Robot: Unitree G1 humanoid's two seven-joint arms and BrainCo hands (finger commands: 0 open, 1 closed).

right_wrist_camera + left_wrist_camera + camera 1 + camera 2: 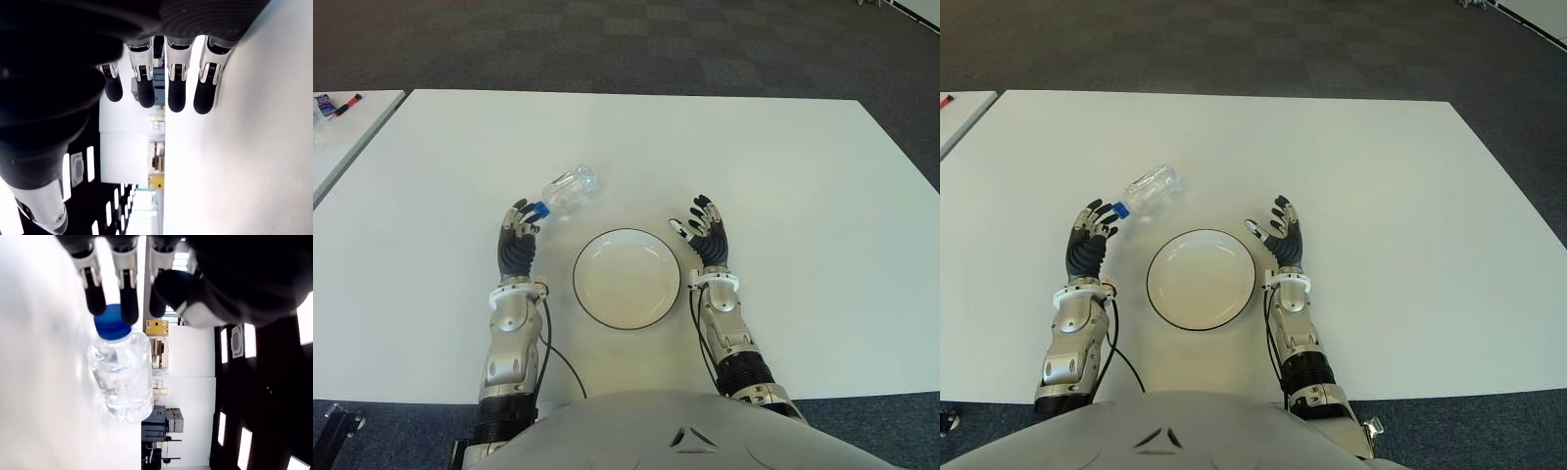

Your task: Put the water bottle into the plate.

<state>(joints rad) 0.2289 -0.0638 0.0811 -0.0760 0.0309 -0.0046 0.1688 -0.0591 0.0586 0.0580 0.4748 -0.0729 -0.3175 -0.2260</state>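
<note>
Table [783, 176]: a white tabletop fills the view from the head camera, with dark carpet beyond its far edge and to its right edge.

Water bottle [570, 189]: a clear plastic bottle with a blue cap [542, 209] lies on its side on the table, left of centre and about midway between the near and far edges. The cap end points toward the near-left corner, the base toward the far edge. It is outside the plate, just beyond the plate's far-left rim and apart from it.

Plate [592, 250]: a white round plate with a thin dark rim sits near the middle of the table's near edge, between the two forearms. Nothing lies in it.

Left hand [517, 241]: left of the plate, fingers extended and loosely spread, gripping nothing. Its fingertips [129, 311] are at the bottle's cap; in the left wrist view two dark tips overlap the cap's near edge, though whether they press on it cannot be told.

Right hand [707, 232]: just right of the plate's far-right rim, fingers extended and spread, holding nothing. The right wrist view shows four straight fingers [177, 88] above bare tabletop.

Second table [342, 132]: a separate white surface shows at the left, beside the main table's far-left corner, with small items [333, 104] on it too small to identify.
</note>
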